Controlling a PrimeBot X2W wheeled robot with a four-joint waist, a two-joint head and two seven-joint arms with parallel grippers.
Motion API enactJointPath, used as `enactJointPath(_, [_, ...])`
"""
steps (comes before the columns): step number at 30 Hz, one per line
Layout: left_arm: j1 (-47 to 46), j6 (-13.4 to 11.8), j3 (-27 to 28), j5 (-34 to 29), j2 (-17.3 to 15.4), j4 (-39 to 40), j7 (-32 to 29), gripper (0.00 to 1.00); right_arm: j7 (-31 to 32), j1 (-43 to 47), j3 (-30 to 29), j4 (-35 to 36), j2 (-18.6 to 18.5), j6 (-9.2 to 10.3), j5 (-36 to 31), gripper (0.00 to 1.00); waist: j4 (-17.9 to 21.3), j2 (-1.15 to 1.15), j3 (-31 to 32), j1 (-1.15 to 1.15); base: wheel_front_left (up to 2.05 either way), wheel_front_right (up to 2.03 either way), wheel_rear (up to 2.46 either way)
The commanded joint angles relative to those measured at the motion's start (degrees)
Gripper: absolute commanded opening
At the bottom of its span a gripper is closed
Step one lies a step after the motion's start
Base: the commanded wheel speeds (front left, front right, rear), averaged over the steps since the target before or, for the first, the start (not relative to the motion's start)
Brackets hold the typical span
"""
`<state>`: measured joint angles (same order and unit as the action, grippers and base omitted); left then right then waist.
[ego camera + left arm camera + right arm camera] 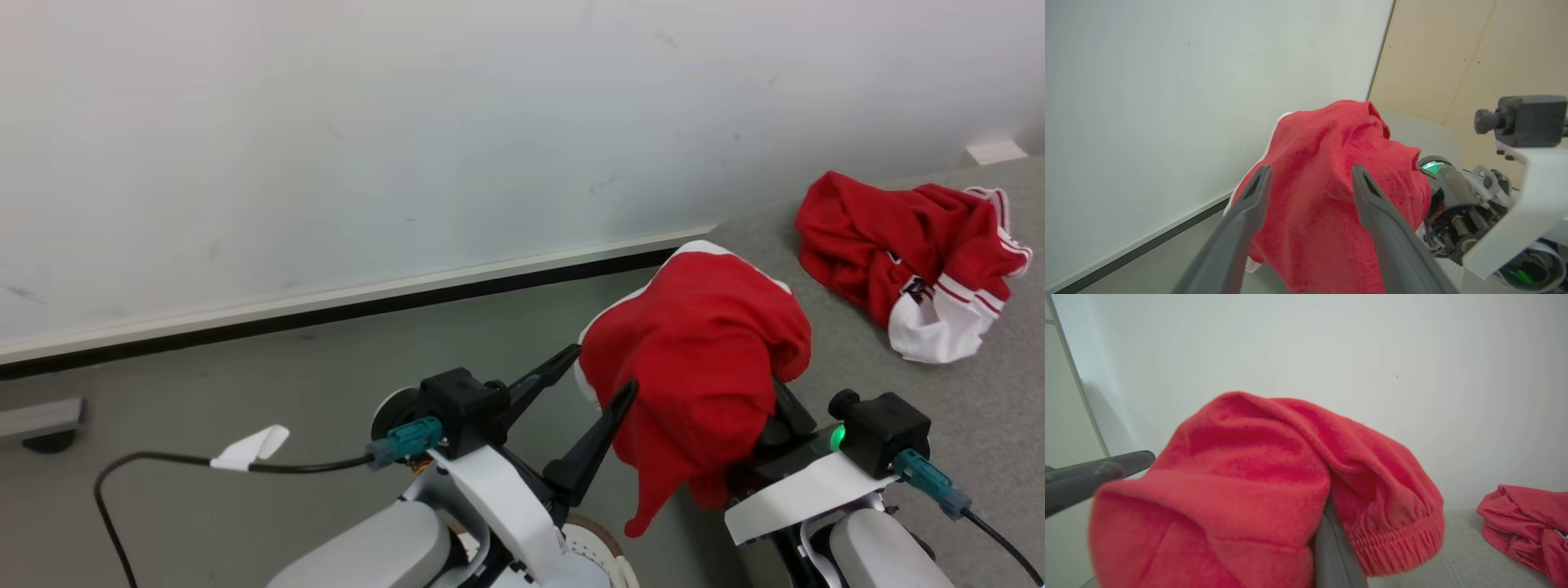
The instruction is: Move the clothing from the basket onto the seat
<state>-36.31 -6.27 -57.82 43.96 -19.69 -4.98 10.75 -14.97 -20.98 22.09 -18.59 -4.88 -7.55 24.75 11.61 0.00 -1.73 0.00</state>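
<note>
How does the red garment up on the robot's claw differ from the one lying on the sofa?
The raised garment hangs draped over the right gripper; the lying garment rests crumpled on the sofa. The raised garment looks almost all red; the lying garment shows a white sleeve with striped cuffs. Both are bright red fabric.

Wall (408, 122): plain off-white, with a few faint scuffs.
Skirting (326, 306): a white strip along the wall's foot, with a dark line beneath it.
Floor (245, 384): smooth, dull grey-green.
Panels (1474, 61): pale beige, meeting the wall at a corner.
Light: soft and even.
</note>
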Motion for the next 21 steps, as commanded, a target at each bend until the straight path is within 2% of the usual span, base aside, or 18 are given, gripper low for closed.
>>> enactJointPath(1, [0.28, -0.04, 0.08, -0.39, -0.41, 0.33, 0.27, 1.0, -0.19, 0.14, -0.57, 0.41, -0.15, 0.13, -0.24, 0.0, 2.77, 0.0, -1.47, 0.0, 0.0, 0.0, 0.0])
enactJointPath(12, [-0.88, -0.48, 0.58, -2.99, -2.05, 0.63, 2.09, 1.0, -0.2, 1.97, -7.76, 3.69, -1.52, 0.13, -3.13, 0.0, 10.94, 0.0, -5.47, 0.0, 0.0, 0.0, 0.0])
enactJointPath(21, [-0.26, -0.46, 0.9, -3.91, -1.9, -0.21, 3.3, 1.0, -0.2, 4.7, -11.39, 6.6, -1.54, 0.13, -4.28, 0.0, 13.46, 0.0, -6.6, 0.0, 0.0, 0.0, 0.0])
